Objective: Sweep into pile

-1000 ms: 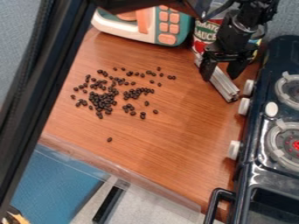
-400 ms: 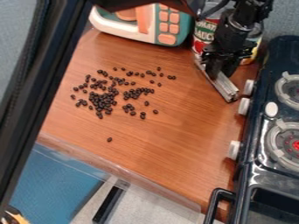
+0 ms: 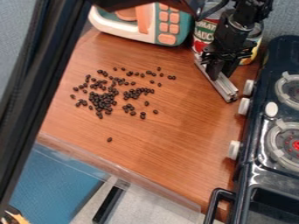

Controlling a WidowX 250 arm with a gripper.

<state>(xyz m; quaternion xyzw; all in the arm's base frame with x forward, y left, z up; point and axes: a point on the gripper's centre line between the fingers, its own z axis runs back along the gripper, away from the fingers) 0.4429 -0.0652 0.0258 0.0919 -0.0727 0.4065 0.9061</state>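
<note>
At the upper right, my gripper [image 3: 219,73] hangs down with its two fingers drawn close together on a silver metal bar [image 3: 225,87]. The bar lies at a slant on the wooden surface, beside the stove's left edge. Small dark beans [image 3: 102,101] are scattered over the left half of the surface, densest around their middle. A single bean [image 3: 109,139] lies apart, nearer the front edge.
The wooden table [image 3: 169,144] holds a toy microwave [image 3: 166,26] at the back. Behind the gripper stand cans, one a tomato sauce can [image 3: 204,33]. A dark toy stove [image 3: 262,153] with white knobs borders the right side.
The gripper's fingers, wide apart around the bar at first, have come together on it. The gripper has shifted slightly left, while the beans have stayed where they were.
</note>
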